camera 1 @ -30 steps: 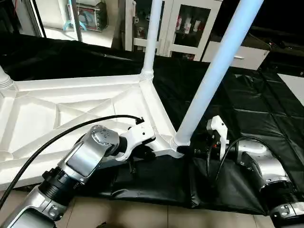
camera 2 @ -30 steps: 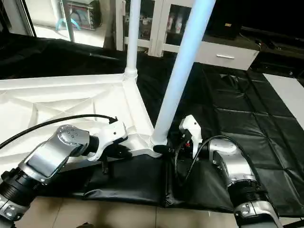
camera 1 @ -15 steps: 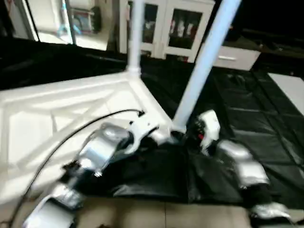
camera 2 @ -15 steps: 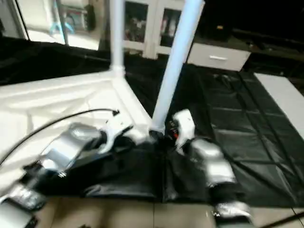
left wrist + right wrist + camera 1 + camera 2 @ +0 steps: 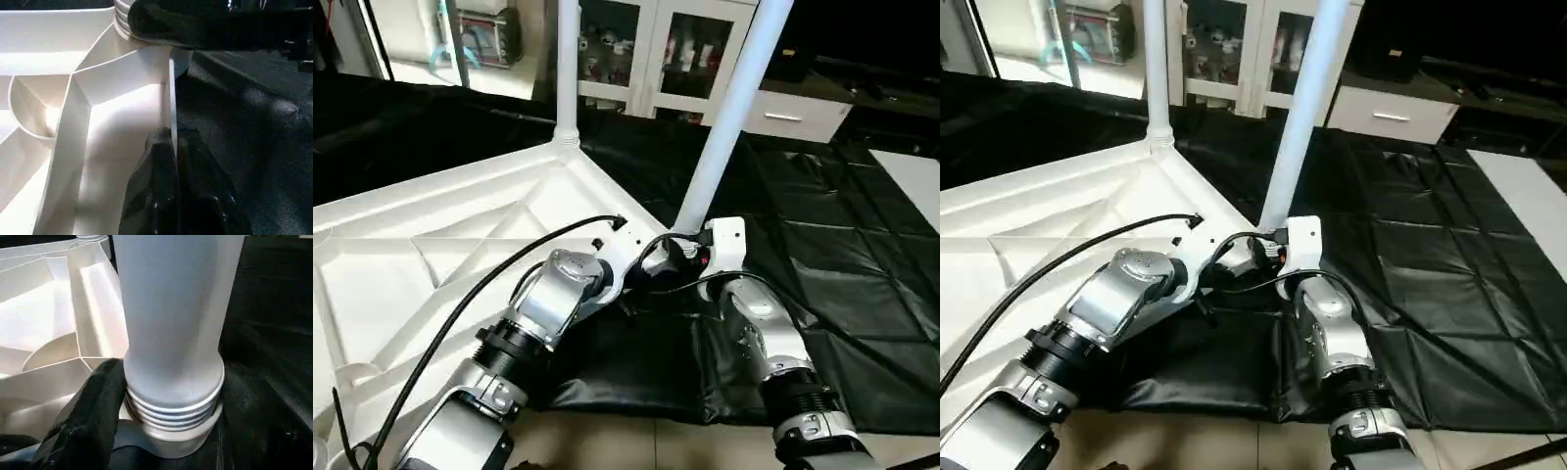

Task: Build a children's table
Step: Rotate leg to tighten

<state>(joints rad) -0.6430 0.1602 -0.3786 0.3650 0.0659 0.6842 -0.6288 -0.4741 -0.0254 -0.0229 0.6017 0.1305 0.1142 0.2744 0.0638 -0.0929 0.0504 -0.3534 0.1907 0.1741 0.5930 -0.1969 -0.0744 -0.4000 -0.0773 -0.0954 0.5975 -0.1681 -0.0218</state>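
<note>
White plastic across the left half of the left eye view: top lying underside up on a black mat, ribs showing. Far leg upright in the corner socket at upper centre. Near leg rising from the socket at frame centre and leaning toward the upper right. Left end effector at the top's edge just left of that socket, with a black cable arching over the silver forearm. Right end effector at the foot of the near leg, its white housing just right of the socket. White cabinet with glass doors along the upper edge; pale floor along the lower edge.

Right eye view: same layout, both end effectors meeting at the near corner socket in mid-frame.

Left wrist view: black fingers pressed together, pinching the thin upright rim of the top between them. Curved ribs and a rounded pocket on one side of the rim, mat on the other. Beyond, a black finger of the other arm lying against the corner socket.

Right wrist view: near leg close ahead, its ribbed collar seated in the round socket. One black finger pressed against the collar, closed about the leg's base; opposite finger hidden behind the leg. Ribbed underside of the top to one side, mat to the other.
</note>
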